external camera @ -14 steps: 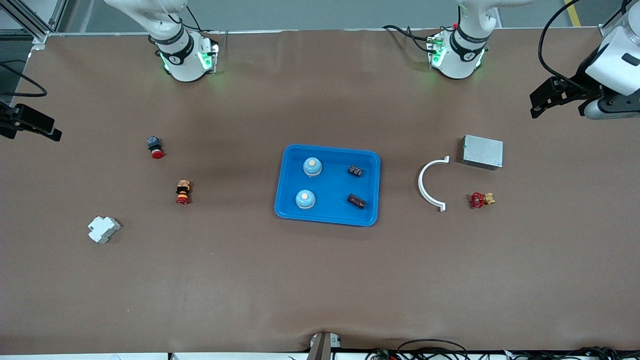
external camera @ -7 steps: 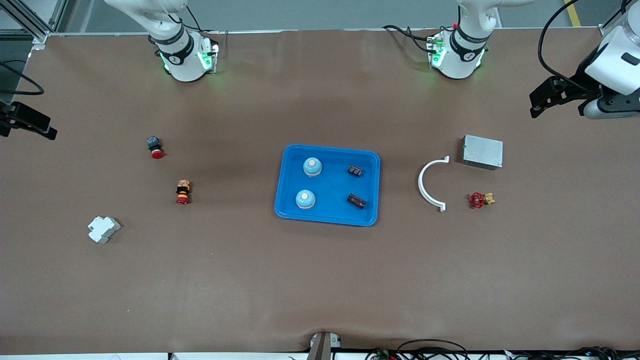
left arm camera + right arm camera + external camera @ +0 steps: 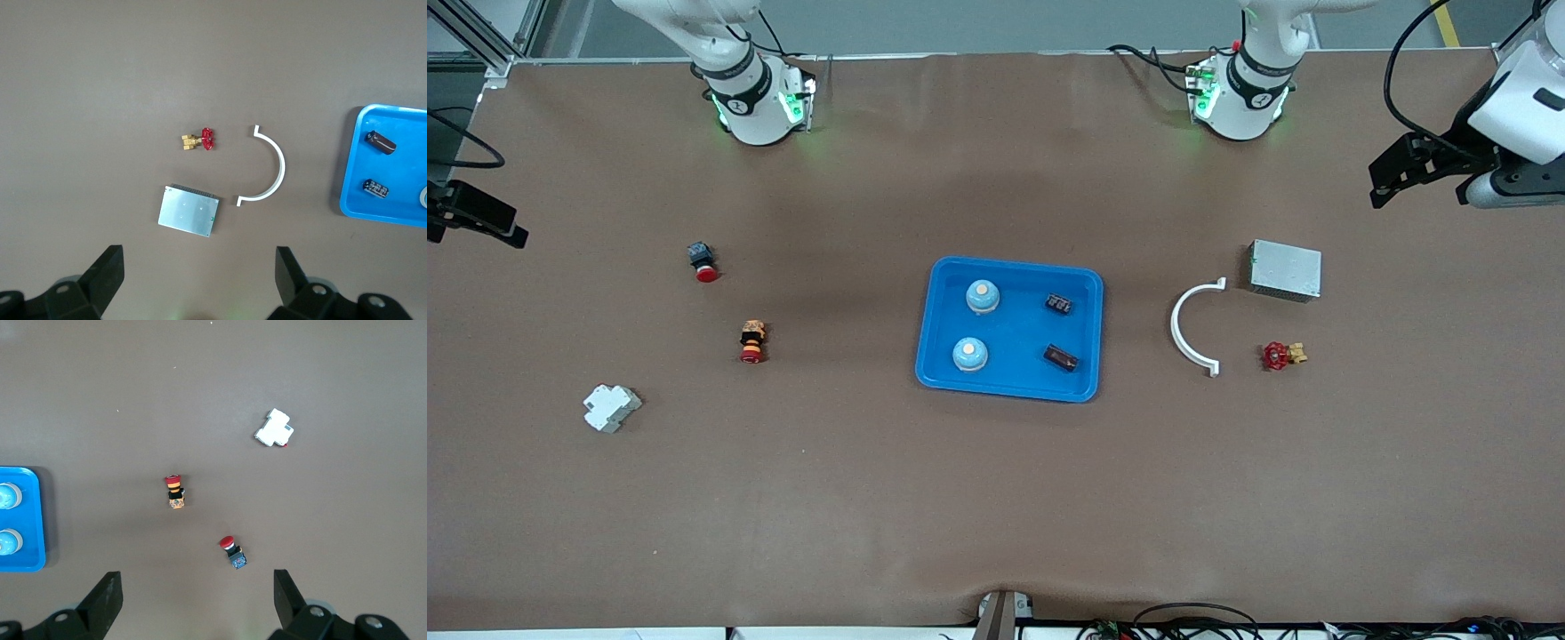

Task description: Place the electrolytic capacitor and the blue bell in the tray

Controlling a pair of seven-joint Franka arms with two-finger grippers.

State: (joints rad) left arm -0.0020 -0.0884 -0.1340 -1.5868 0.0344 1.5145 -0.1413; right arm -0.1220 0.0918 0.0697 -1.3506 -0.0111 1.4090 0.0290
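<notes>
The bright-blue tray [image 3: 1016, 331] lies at the table's middle. In it are two blue bells [image 3: 983, 297] [image 3: 969, 354] on the side toward the right arm's end, and two dark electrolytic capacitors [image 3: 1059, 304] [image 3: 1061, 357] on the side toward the left arm's end. My left gripper [image 3: 1392, 178] is open and empty, up in the air over the left arm's end of the table. In the left wrist view [image 3: 198, 267] the tray's edge [image 3: 407, 160] and both capacitors [image 3: 380, 141] [image 3: 375, 188] show. My right gripper [image 3: 507, 233] [image 3: 197, 590] is open and empty over the right arm's end.
A white arc [image 3: 1193, 327], a metal box [image 3: 1285, 269] and a red valve [image 3: 1280, 356] lie toward the left arm's end. A red push button [image 3: 703, 262], a red-and-yellow button [image 3: 752, 341] and a white block [image 3: 611, 408] lie toward the right arm's end.
Both grippers have risen slightly. Nothing on the table has moved.
</notes>
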